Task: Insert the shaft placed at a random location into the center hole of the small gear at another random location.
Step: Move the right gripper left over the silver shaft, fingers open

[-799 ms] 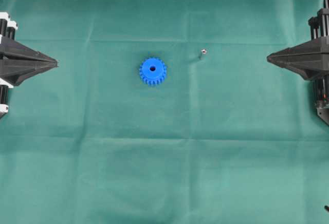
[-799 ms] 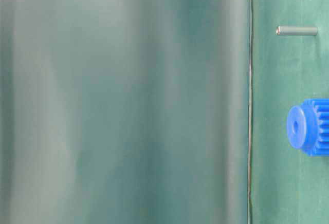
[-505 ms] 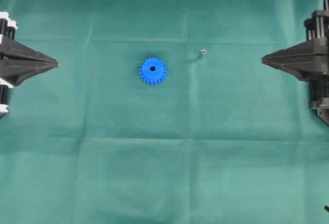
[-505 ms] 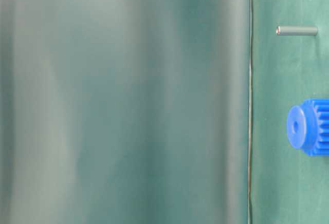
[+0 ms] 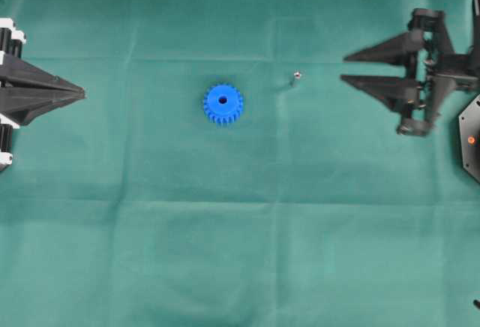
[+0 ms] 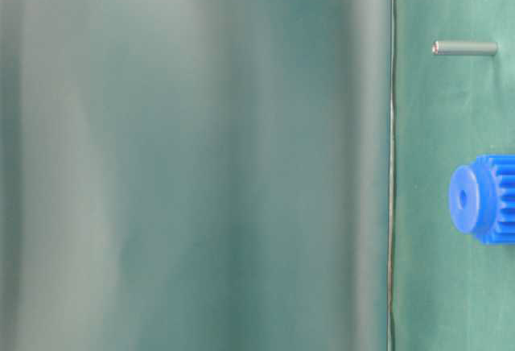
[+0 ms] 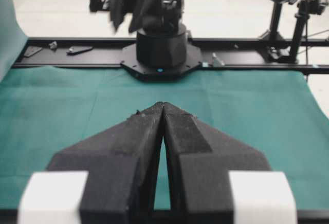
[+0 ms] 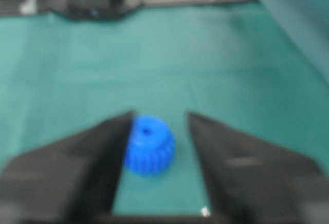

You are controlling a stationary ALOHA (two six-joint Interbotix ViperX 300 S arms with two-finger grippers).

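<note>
Plainly the work has hardly begun: the right gripper (image 5: 346, 68) stands over the cloth with its two fingers spread apart and nothing between them, tips turned toward the middle of the table. In its own wrist view, which is blurred, the spread fingers frame the small gear (image 8: 148, 145), and a bright speck at the bottom edge between them is likely the shaft (image 8: 204, 211). Seen from overhead, the shaft (image 5: 295, 77) stands on the green cloth (image 5: 240, 229) a little way beyond the fingertips, apart from them and untouched; the table-level view shows it as a thin grey pin (image 6: 464, 47) rising from the cloth. Farther on sits the small gear (image 5: 223, 104), flat on the cloth with the center hole (image 5: 223, 100) dark and unfilled, well apart from the shaft. At the far side the left gripper (image 5: 81, 94) rests with its fingers pressed together, holding nothing. By my judgement, everything remains to be done: reaching the pin, grasping it, carrying it to the gear, and seating it in the hole.
</note>
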